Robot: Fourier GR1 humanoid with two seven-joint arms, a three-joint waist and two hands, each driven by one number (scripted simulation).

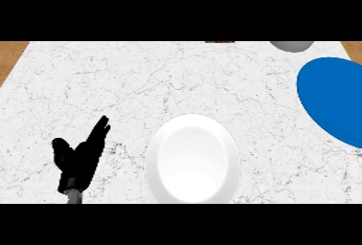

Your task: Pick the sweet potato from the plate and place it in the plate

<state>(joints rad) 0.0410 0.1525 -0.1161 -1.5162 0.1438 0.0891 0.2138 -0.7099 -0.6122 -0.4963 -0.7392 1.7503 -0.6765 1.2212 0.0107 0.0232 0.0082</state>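
Nearest to me, at the lower left of my head view, I see my left hand (79,160) standing up from the bottom edge on its grey forearm. Its fingers are straight and spread a little, thumb out to the left, palm holding nothing; it rests over the white marble counter (106,86) and I cannot tell whether it touches the surface. My right hand does not show anywhere.

Just to the right of that hand, with a strip of bare counter between them, lies the white plate (192,160). Its near rim runs down to the bottom of the view. Nothing sits on it.

Farther out and to the right is the blue plate (333,98), cut off by the right edge of the view, so I see only its left part. What shows of it carries nothing. It lies well apart from the white plate, with open marble between them.

I cannot find the sweet potato on either plate or on the counter.

The whole left and middle of the counter beyond my hand is open surface. At the far edge, right of centre, a grey rounded object (291,45) is partly cropped. Brown wood (13,52) shows past the counter's far left and far right corners.
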